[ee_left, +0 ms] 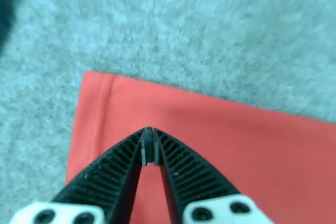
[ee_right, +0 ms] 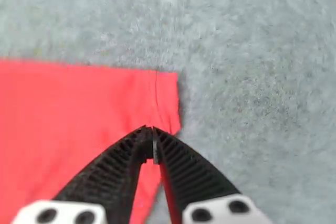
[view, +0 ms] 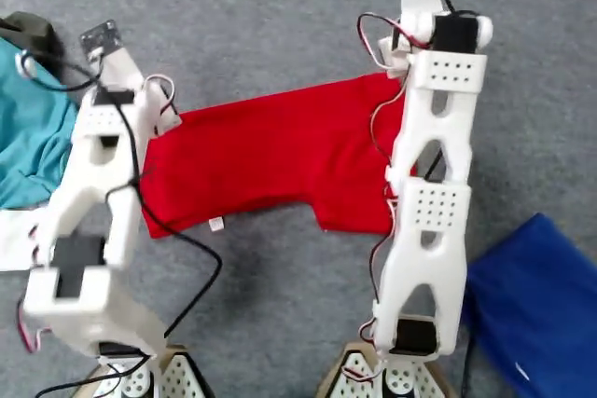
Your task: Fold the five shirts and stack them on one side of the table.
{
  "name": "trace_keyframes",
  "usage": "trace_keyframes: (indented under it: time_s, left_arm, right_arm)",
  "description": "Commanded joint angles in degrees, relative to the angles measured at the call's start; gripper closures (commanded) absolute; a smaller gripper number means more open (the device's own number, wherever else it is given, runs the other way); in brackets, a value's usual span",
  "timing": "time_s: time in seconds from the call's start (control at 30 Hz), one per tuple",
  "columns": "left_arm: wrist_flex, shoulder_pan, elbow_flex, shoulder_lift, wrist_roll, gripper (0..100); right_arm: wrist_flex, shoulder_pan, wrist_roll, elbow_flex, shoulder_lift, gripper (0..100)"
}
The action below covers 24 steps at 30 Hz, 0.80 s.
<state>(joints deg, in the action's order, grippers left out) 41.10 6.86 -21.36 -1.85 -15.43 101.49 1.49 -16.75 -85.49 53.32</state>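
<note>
1. The red shirt [view: 270, 160] lies flat on the grey table [view: 280, 34] as a long, slightly slanted strip. One arm stands over each of its two short ends.
2. The left arm [view: 93, 193] stands over the end of the red shirt that is nearest the teal shirt [view: 33, 137].
3. The left pincer [ee_left: 148, 148] has its ribbed black fingers [ee_left: 113, 174] brought together tip to tip. The tips sit over the red shirt [ee_left: 236, 145], a little in from its corner and beside the stitched hem [ee_left: 100, 114] along that short edge. Whether any cloth is caught between the tips cannot be told.
4. The right arm [view: 429, 202] reaches across the opposite end of the red shirt, the end nearer the blue shirt [view: 536, 295].
5. The right pincer [ee_right: 153, 148] also has its fingers closed tip against tip. They meet right at the red shirt's [ee_right: 68, 108] outer edge, just below its corner, with bare table on the far side of them. A seam runs close to that edge. Here too it cannot be told whether cloth is nipped.
6. The teal shirt lies crumpled just beyond the red shirt's left-arm end. A white cloth [view: 14, 235] lies beside the teal shirt, apart from the red shirt.
7. The blue shirt lies apart from the red shirt, off its right-arm end and toward the arm bases.
</note>
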Motion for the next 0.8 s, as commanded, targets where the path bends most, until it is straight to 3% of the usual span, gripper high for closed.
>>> trace_keyframes:
  time_s: [0.0,0.13,0.27,0.4,0.53,0.77]
  left_arm:
    - [-14.24,2.46,-12.48,11.12,0.09,98]
    - [-18.64,5.01,-13.89,8.92,0.09,98]
    - [-18.11,5.89,-9.49,2.24,0.00,98]
    - [-11.96,6.86,-2.55,-2.77,-0.26,98]
    - [-9.05,7.30,1.93,-6.81,-0.35,98]
    - [-6.77,7.30,4.57,-8.75,-0.26,98]
  right_arm:
    - [0.97,1.71,-12.13,16.75,-14.37,99.0]
    - [0.79,2.33,-26.55,42.77,-28.62,99.3]
    - [-0.44,3.30,-31.21,64.48,-40.31,99.3]
    - [-3.16,4.97,-36.13,79.69,-49.98,99.2]
    - [-6.77,6.37,-44.84,95.43,-59.38,99.0]
    - [-22.59,8.13,-58.46,123.74,-71.52,98.9]
